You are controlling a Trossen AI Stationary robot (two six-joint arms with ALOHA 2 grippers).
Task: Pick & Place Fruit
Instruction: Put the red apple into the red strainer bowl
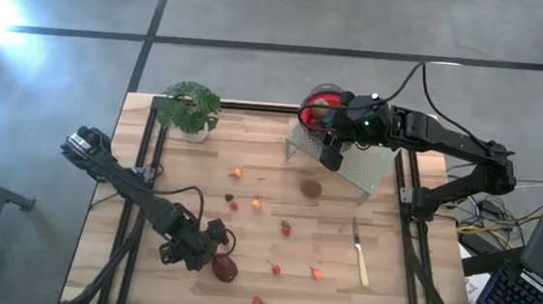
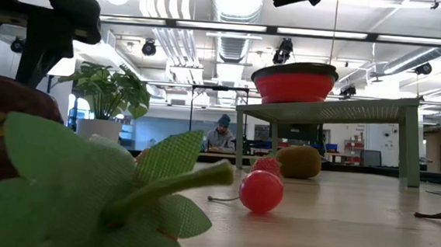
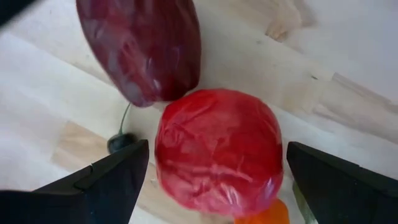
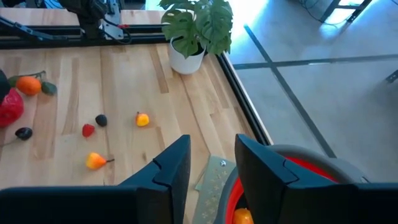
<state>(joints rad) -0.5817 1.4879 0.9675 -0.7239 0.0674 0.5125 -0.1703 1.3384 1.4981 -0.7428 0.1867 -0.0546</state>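
The left gripper (image 3: pixel 214 180), wide apart around the red apple (image 3: pixel 214 152) near the bench's front edge, should squeeze it gently in the middle. The right gripper (image 4: pixel 211 165), fingers a little apart and holding nothing, hangs over the red bowl (image 1: pixel 320 101).

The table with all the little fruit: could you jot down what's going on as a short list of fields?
surface: wooden table
left gripper: low over the table's near edge, fingers open on either side of a red apple
beside it: maroon plum-like fruit, touching the apple
right gripper: raised over the red bowl, nothing visibly held
bowl stand: small mesh shelf
in front of the shelf: brown kiwi
loose fruit: strawberry, other small pieces scattered
other items: potted plant, knife
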